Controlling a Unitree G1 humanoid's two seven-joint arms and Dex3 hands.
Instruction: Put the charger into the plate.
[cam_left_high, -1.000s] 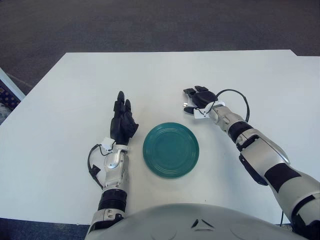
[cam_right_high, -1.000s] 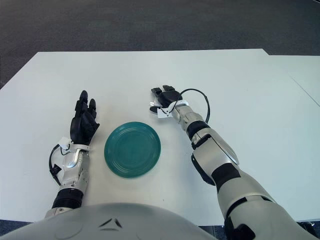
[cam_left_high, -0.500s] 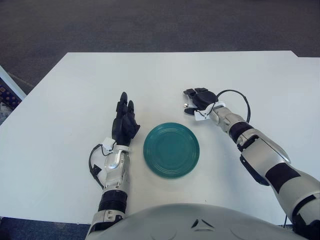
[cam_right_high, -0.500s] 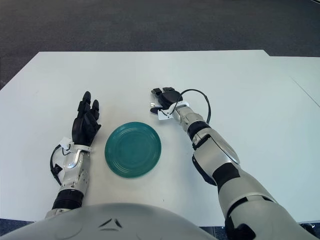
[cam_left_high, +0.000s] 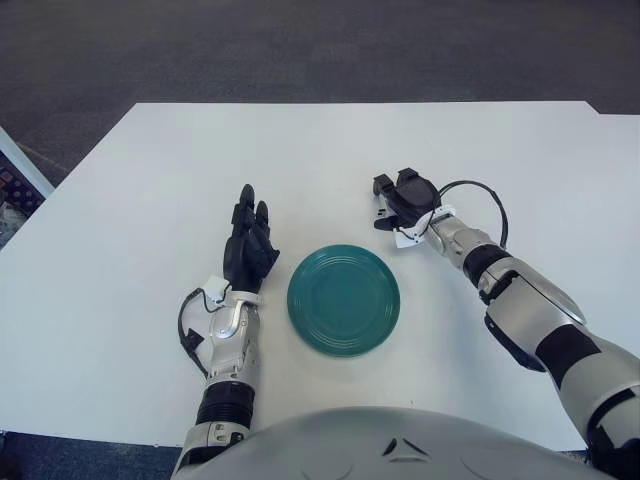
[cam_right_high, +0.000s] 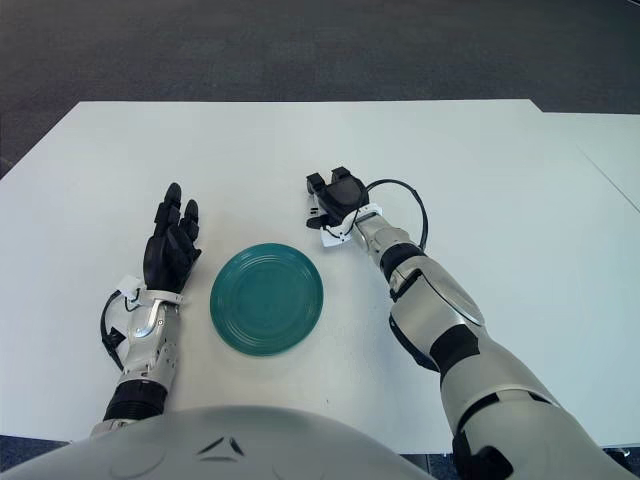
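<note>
curling, unclear over what, beyond the plate (cam_left_high: 343, 301) rim, right robot hand (cam_left_high: 404, 199); left robot hand (cam_left_high: 248, 243) open.

Black left hand (cam_left_high: 248, 245) on a silver-grey forearm with a white wrist band and a looped black cable beside it. Black right hand (cam_left_high: 404, 198) likewise, white tag at the wrist, black cable arcing over a forearm of silver shells and black joint rings. Rounded grey torso shell (cam_left_high: 400, 445) with small dark triangular marks
</note>
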